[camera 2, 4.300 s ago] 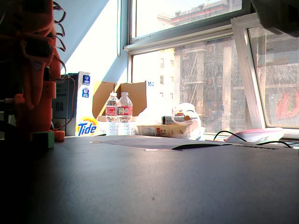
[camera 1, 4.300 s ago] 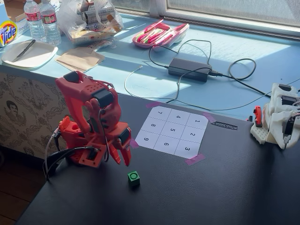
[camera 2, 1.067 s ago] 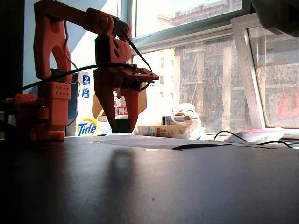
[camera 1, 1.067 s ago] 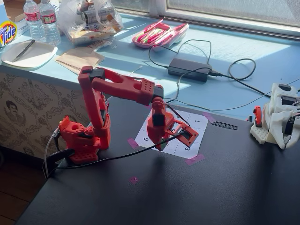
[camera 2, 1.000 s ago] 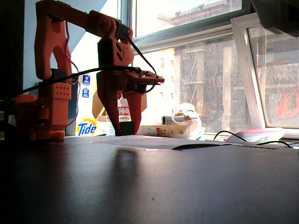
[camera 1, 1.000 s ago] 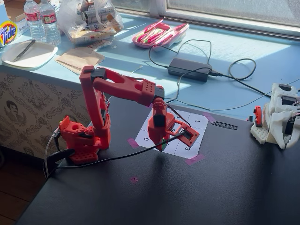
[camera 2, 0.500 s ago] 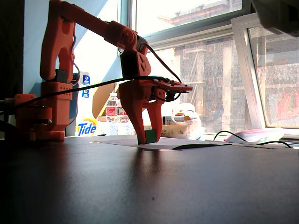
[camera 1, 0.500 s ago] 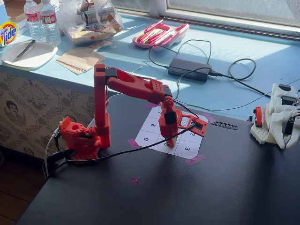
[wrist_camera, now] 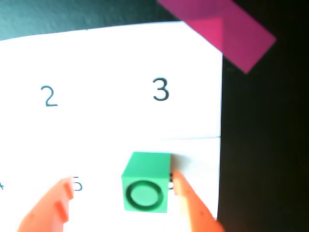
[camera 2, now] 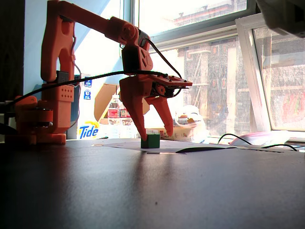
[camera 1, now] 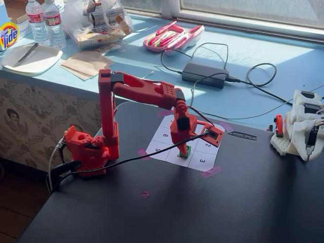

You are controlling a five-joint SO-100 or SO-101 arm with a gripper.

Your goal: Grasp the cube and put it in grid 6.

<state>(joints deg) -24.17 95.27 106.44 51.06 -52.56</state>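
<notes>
Two fingers of the gripper [wrist_camera: 120,191] stand spread apart astride the cube [wrist_camera: 146,181], the right fingertip [wrist_camera: 186,193] touching its side, while the cube rests below cell 3 [wrist_camera: 161,89], hiding its own cell's digit

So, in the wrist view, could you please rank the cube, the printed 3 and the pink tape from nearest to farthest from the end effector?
1. Cube, between the end effector fingers.
2. Printed 3, above the cube.
3. Pink tape, at the sheet's top right corner.
</notes>
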